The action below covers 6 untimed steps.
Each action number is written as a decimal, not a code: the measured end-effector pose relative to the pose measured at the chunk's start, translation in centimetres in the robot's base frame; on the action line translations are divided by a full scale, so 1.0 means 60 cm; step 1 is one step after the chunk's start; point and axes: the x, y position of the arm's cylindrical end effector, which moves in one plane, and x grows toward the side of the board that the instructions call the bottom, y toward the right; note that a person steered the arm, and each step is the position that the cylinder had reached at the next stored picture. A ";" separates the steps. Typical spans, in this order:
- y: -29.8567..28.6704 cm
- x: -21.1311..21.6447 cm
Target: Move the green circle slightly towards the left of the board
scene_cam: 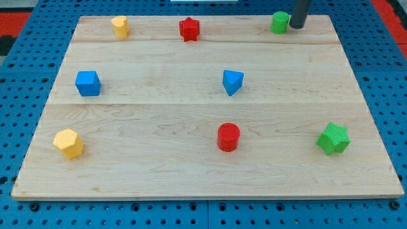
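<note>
The green circle [279, 22], a short green cylinder, stands near the view's top edge of the wooden board [203, 168], right of centre. My tip [297, 26] is the lower end of a dark rod that comes down from the view's top. It sits just to the right of the green circle, touching it or nearly so.
A red star [189, 28] and a yellow block [120, 26] lie along the top. A blue cube [88, 83] is at the left, a blue triangle [232, 82] at centre. A yellow hexagon [68, 143], a red cylinder [228, 137] and a green star [334, 138] lie along the bottom.
</note>
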 end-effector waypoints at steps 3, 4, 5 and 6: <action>-0.022 -0.026; -0.030 0.010; -0.047 0.009; 0.023 -0.017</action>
